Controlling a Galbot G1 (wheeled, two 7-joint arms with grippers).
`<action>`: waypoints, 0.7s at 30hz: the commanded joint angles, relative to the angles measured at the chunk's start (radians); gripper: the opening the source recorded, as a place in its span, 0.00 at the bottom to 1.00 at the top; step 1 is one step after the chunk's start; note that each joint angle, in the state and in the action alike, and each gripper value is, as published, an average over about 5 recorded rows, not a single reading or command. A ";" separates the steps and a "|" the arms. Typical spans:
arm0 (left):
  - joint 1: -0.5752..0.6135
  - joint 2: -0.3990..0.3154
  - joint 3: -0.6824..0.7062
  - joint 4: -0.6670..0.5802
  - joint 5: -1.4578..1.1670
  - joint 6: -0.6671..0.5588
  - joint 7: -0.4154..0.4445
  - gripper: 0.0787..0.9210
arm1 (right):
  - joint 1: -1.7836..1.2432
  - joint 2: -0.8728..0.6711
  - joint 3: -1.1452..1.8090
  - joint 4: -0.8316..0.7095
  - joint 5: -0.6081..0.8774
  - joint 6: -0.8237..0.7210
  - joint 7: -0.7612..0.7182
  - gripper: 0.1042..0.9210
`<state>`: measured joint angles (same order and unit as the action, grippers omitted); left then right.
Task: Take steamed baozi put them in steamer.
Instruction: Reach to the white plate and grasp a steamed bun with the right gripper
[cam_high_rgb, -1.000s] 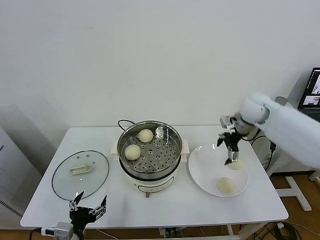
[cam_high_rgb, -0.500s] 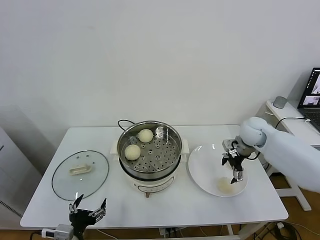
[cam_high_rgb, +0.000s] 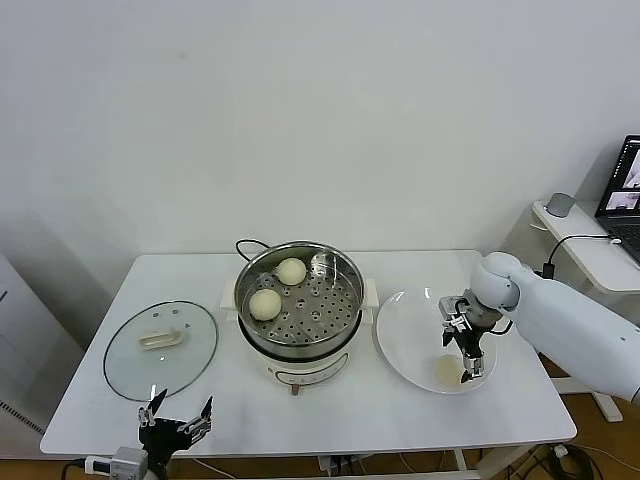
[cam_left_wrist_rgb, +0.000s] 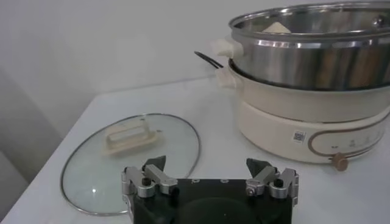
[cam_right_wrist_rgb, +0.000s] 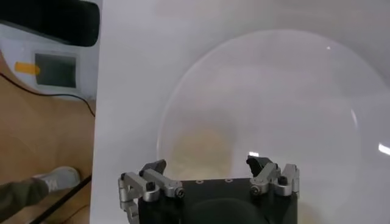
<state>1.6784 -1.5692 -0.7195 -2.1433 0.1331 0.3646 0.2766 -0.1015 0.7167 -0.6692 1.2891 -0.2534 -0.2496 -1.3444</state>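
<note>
Reaching down over the plate (cam_high_rgb: 400, 345), the right claw (cam_high_rgb: 466, 352) hangs wide open and empty just above a bun (cam_high_rgb: 449, 370), needing only to lower, close, then carry it to the steamer (cam_high_rgb: 345, 270) beside it.

A white table (cam_high_rgb: 90, 385) stands against a plain white wall (cam_high_rgb: 320, 110), with a laptop (cam_high_rgb: 622, 195) on a side desk (cam_high_rgb: 585, 255).
</note>
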 joint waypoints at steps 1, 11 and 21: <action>-0.003 0.002 -0.001 0.007 -0.001 0.000 0.001 0.88 | -0.020 0.024 0.009 -0.029 -0.018 0.005 0.007 0.88; -0.008 0.004 -0.004 0.016 -0.001 0.000 0.001 0.88 | -0.024 0.040 0.003 -0.044 -0.025 0.005 0.004 0.88; -0.015 0.003 -0.002 0.022 -0.001 0.001 0.001 0.88 | -0.019 0.037 0.006 -0.048 -0.024 0.004 0.000 0.67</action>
<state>1.6649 -1.5662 -0.7222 -2.1231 0.1323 0.3649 0.2773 -0.1194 0.7488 -0.6663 1.2459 -0.2766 -0.2464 -1.3434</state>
